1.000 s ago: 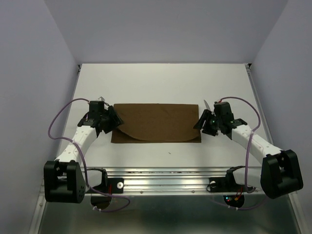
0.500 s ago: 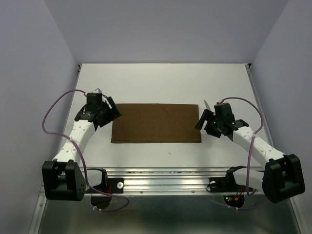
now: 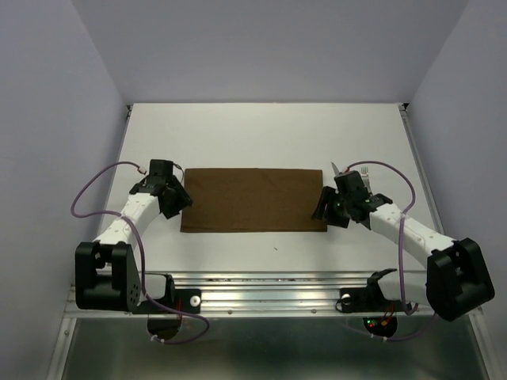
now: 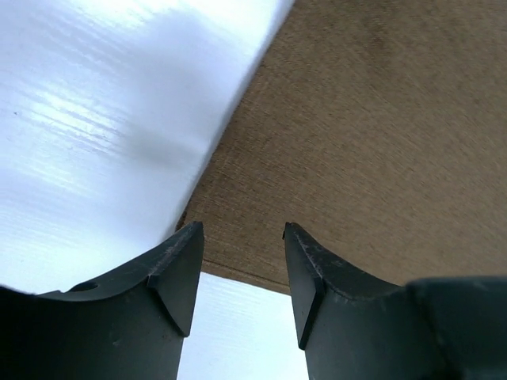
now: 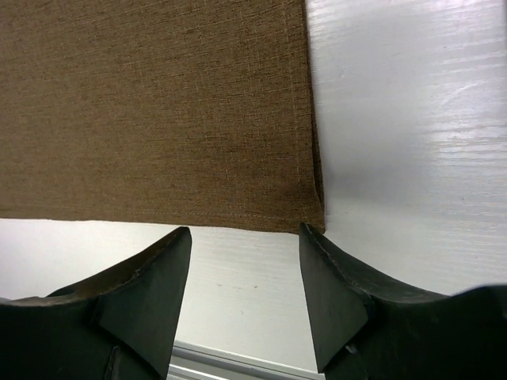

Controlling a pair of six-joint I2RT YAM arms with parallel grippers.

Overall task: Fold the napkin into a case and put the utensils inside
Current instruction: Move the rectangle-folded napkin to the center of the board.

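- Left wrist view showed the left gripper (image 4: 242,237) with its dark fingers spread and nothing between them, poised over the near left corner of the dark brown woven cloth napkin (image 4: 356,142).
- Right wrist view showed the right gripper (image 5: 245,237) likewise spread and empty, just on the near side of the napkin's near right corner, where the cloth edge looked doubled.
- Top external view showed the napkin lying flat as a wide rectangle in the middle of the white table (image 3: 261,131), between the two grippers.
- A slim silver metal knife (image 3: 335,168) and a silver tined fork (image 3: 364,169) lay on the table just beside the napkin's far right corner, mostly hidden behind the right arm.
- Progress seemed early: at most a first fold was done, the narrow case was not yet formed, and more folding remained.
- No pouch existed to hold anything, and both utensils were outside the cloth.
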